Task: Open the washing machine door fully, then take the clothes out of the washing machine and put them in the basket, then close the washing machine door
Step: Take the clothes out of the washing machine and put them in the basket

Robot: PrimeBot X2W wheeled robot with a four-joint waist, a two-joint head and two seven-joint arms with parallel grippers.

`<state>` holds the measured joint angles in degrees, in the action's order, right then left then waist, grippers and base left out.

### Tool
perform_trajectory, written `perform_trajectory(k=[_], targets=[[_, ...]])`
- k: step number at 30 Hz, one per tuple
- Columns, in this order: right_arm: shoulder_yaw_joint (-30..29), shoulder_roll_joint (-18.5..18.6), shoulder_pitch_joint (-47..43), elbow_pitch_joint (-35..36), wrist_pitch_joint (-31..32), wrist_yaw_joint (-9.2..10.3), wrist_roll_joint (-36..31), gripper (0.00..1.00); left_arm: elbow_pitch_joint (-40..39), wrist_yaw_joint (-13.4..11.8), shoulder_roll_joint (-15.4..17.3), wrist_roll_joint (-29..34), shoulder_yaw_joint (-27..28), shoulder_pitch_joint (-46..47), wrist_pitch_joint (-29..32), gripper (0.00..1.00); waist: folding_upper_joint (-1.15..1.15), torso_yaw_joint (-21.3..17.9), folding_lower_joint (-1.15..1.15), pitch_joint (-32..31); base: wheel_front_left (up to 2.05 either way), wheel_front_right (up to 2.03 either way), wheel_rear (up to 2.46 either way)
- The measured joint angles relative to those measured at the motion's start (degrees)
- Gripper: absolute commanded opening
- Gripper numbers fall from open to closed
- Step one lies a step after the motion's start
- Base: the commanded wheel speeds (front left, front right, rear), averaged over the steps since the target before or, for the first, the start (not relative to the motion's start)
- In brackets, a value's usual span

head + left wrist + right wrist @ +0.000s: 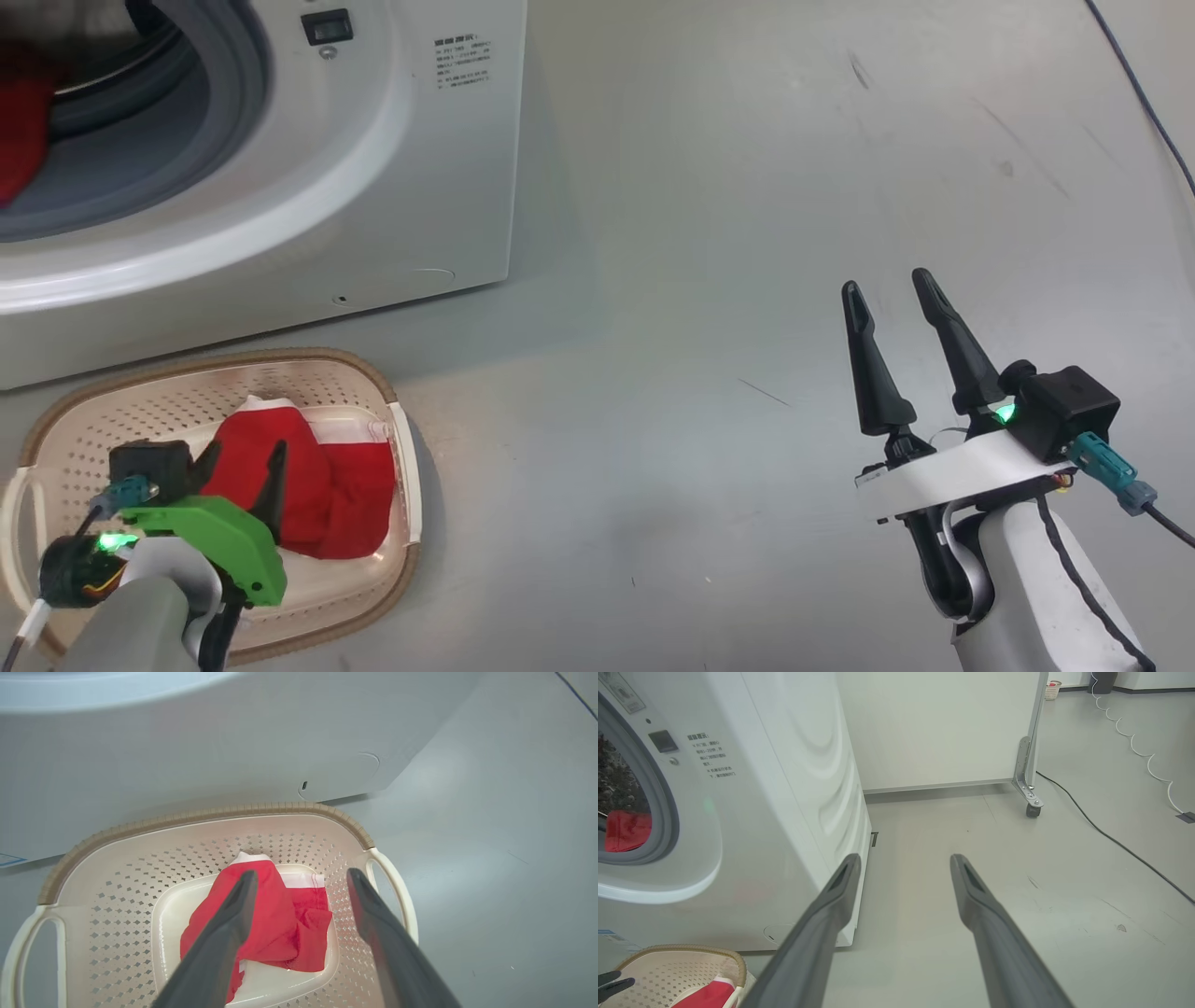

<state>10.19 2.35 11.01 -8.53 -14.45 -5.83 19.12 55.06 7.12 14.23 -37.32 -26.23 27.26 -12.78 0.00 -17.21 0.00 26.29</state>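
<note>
One red garment [317, 485] with a white panel along its far edge lies crumpled on the bottom of the basket [308, 359], a cream tub with perforated sides, a brown woven-look rim and loop handles. A second piece of red cloth [23, 121] sits inside the mouth of the washing machine [420, 187], behind its grey rubber rim. The basket stands on the floor [700, 233] just in front of the machine's white face, at the near left of the scene.

The floor is smooth pale grey with a few dark scuffs, and a dark cable [1139, 93] runs along its far right. Beyond the machine a white partition panel [943, 728] stands on a caster [1032, 809].

The left claw [245, 453] hangs over the basket and points down at the garment, fingers spread wide with nothing gripped between them. Whether a fingertip brushes the cloth cannot be told. The right claw [887, 283] hovers over bare floor well to the right, fingers pointing toward the far side, also wide and holding nothing.
</note>
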Motion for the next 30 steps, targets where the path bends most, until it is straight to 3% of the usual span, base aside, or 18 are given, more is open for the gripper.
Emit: perform_trajectory(k=[15, 30], targets=[[-3.7, 0.5, -2.6, -1.6, 0.0, -0.05, -0.6, 1.0, -8.3, 0.0, -2.8, 0.1, -1.3, 0.4, -1.5, 1.0, 0.0, 8.2, 0.0, -8.5, 0.0, 0.0, 0.0], [-4.5, 0.6, -6.7, -2.2, 0.0, -0.15, -0.7, 1.0, -20.4, 0.0, -2.7, 3.1, 5.8, -4.8, -1.5, 1.0, 0.0, 14.7, 0.0, -15.9, 0.0, 0.0, 0.0]])
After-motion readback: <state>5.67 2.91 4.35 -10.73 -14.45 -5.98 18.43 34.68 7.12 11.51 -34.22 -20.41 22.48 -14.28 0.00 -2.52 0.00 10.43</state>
